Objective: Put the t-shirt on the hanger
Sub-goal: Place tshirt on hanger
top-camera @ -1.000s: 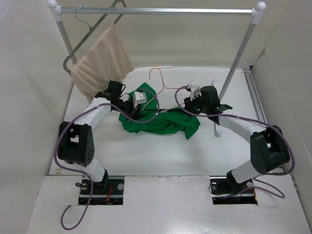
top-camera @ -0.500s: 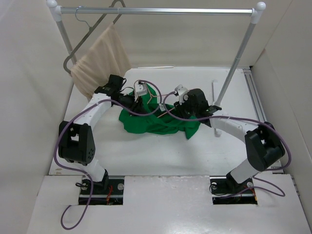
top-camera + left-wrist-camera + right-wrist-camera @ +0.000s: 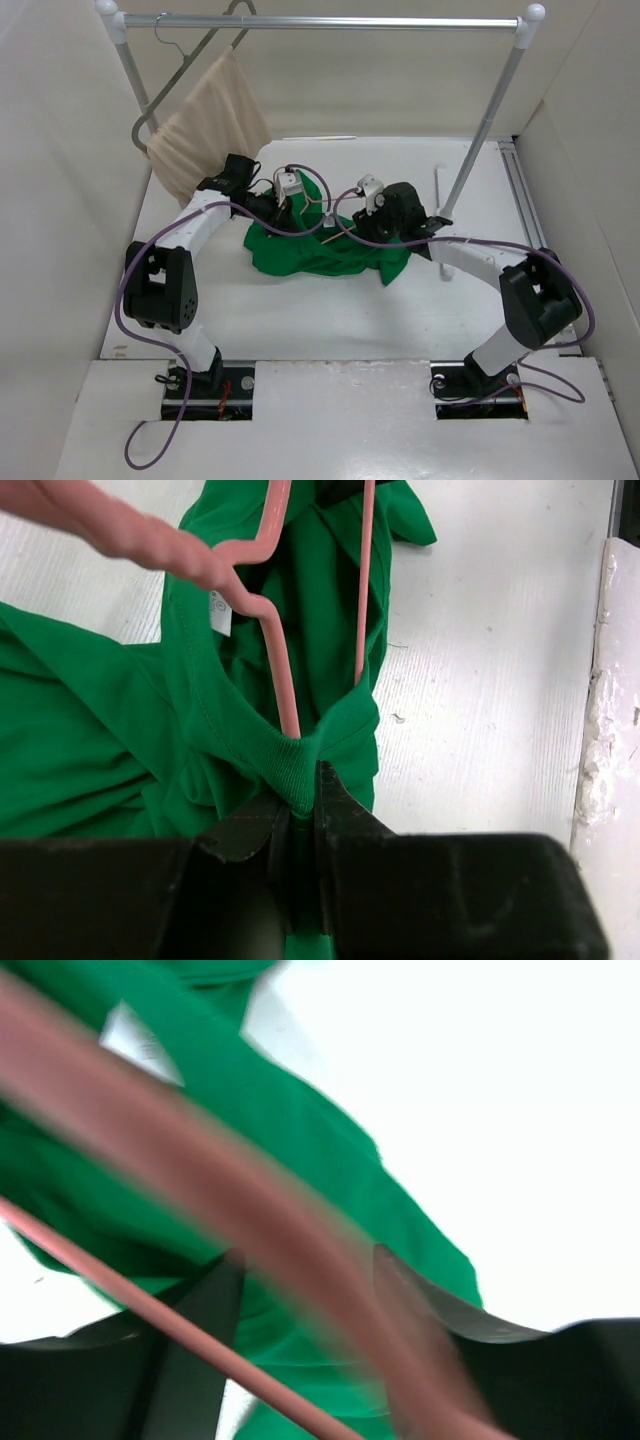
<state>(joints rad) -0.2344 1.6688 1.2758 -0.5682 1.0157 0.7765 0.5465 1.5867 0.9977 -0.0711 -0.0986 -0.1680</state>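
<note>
- Far left, below the rail [image 3: 330, 21]: cream cloth [image 3: 205, 125], hanging; no part in the task.
- Left gripper [image 3: 303, 790]: clamped shut on the ribbed neckband of the t-shirt [image 3: 110, 740], pinching one edge of the neck opening. White label [image 3: 221, 614] just inside the collar.
- T-shirt: crumpled in a heap mid-table between the two arms, body and sleeves lying on the table [image 3: 490, 630].
- Hanger [image 3: 366, 580]: pink wire, threaded into the neck opening, two stretches running down inside the collar close to the pinch. Not visibly seated in either shoulder.
- Right gripper [image 3: 307, 1255]: fingers apart, blurred hanger wire running between them. Merely straddling, not gripping.
- Progress, by judgement: insertion begun, about midway. Done: neck held open, wire entered. Left: working both hanger ends out into the shoulders, keeping the hook clear above the collar, settling the shirt evenly.
</note>
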